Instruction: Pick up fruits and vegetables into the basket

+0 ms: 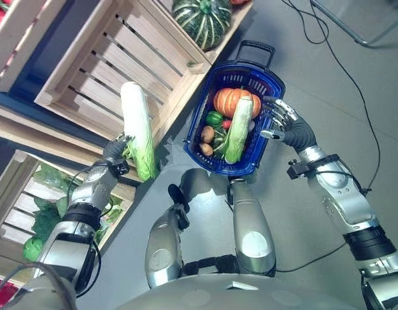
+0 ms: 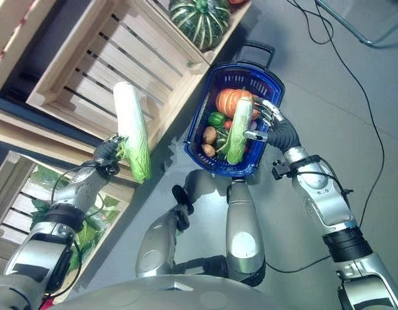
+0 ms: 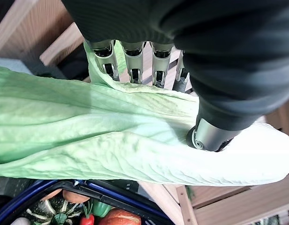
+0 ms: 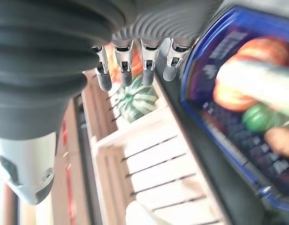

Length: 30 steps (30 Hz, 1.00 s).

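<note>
My left hand (image 1: 117,152) is shut on a long napa cabbage (image 1: 137,126), white at the stalk and green at the leaves, held up in front of the wooden crates. In the left wrist view the fingers (image 3: 130,61) and thumb curl round its leaves (image 3: 111,136). To its right on the floor stands a blue basket (image 1: 228,166). It holds an orange pumpkin (image 1: 230,100), a second napa cabbage (image 1: 238,129), a green pepper (image 1: 214,118) and potatoes (image 1: 207,134). My right hand (image 1: 284,123) is open beside the basket's right rim, holding nothing.
Slatted wooden crates (image 1: 115,58) stand to the left of the basket. One at the top holds a striped green squash (image 1: 202,22). A lower crate holds leafy greens (image 1: 47,213). Grey floor lies to the right of the basket.
</note>
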Available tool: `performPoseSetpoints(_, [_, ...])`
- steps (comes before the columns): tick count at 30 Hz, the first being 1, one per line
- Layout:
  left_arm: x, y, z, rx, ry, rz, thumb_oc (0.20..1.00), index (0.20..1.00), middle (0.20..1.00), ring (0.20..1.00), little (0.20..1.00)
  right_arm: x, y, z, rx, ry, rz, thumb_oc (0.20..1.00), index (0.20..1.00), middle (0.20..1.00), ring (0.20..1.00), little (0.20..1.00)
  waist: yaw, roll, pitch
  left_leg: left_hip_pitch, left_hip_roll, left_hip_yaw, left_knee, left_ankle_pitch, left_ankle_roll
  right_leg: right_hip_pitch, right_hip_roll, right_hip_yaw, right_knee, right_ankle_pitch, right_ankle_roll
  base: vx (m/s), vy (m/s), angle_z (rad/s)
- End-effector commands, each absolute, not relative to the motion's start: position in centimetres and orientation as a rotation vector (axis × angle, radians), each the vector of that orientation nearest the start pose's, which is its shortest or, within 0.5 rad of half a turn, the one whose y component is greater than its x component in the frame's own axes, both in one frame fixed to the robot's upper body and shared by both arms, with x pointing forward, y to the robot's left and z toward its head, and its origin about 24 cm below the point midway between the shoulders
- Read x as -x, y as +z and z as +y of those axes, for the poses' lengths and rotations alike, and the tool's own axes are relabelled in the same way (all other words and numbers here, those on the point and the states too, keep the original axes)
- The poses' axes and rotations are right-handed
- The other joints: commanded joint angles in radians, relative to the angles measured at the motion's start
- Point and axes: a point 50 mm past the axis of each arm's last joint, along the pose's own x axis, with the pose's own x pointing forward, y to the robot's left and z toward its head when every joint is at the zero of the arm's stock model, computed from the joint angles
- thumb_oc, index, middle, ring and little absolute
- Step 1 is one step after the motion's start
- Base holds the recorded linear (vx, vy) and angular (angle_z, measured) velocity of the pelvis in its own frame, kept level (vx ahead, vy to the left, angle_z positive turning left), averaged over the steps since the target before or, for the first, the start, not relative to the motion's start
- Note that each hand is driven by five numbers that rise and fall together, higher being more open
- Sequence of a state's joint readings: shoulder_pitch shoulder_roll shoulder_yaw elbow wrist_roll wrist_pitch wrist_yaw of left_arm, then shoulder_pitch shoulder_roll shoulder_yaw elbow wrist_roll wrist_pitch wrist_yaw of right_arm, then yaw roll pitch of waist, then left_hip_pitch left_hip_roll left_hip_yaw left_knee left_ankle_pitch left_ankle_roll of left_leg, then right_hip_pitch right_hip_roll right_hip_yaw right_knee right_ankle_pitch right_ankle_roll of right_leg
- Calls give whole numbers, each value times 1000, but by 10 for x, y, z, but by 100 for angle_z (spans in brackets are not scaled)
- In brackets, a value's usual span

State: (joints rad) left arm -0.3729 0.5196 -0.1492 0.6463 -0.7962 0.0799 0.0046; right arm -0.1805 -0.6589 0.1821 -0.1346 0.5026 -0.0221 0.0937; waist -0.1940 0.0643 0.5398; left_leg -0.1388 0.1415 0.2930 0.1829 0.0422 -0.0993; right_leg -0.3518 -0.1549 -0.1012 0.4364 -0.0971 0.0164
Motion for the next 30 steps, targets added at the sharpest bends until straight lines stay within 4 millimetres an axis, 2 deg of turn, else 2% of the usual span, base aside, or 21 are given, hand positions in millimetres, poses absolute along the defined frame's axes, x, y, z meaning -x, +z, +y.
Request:
performPoseSetpoints(1, [-300,37,280,125,151,217,200,200,200,200,200,-270,145,-175,29,481,-268,1000,1000,1000,1000,1000,18,-15,-118,-26,-16,9,100,-95,25,115,-54,-36,-121,-5,52,39,-40,11])
performPoseSetpoints(8, [-300,63,265,7,46,98,200,200,200,200,200,-270,156,-151,-112,568,-308,1000,1000,1000,1000,1000,75,-26,-161,32,-29,-13,79,-110,31,213,-63,-68,-180,11,66,56,-54,16])
performPoseSetpoints(12, [-301,81,256,-129,-2,34,200,200,200,200,200,-270,161,-140,-185,593,-312,1000,1000,1000,1000,1000,100,-34,-183,57,-33,-24,78,-123,38,253,-67,-83,-201,18,74,55,-60,18])
performPoseSetpoints(15, [-305,101,249,-249,-26,-39,200,200,200,200,200,-271,166,-128,-258,622,-320,1000,1000,1000,1000,1000,122,-42,-206,71,-35,-34,75,-129,40,279,-68,-94,-219,26,82,48,-76,10])
performPoseSetpoints(20, [-308,126,232,-375,-55,-162,200,200,200,200,200,-278,173,-113,-338,557,-327,1000,1000,1000,1000,1000,156,-57,-248,96,-36,-44,62,-135,44,318,-68,-107,-250,39,92,67,-77,12])
performPoseSetpoints(23, [-309,137,217,-364,-64,-221,200,200,200,200,200,-282,177,-103,-366,506,-339,1000,1000,1000,1000,1000,173,-65,-263,113,-35,-49,58,-142,46,337,-69,-114,-259,42,98,81,-65,11])
performPoseSetpoints(30, [-313,150,179,-394,-102,-305,200,200,200,200,200,-291,181,-84,-472,398,-294,1000,1000,1000,1000,1000,201,-83,-291,147,-39,-60,54,-162,52,377,-68,-124,-270,40,106,74,-45,11])
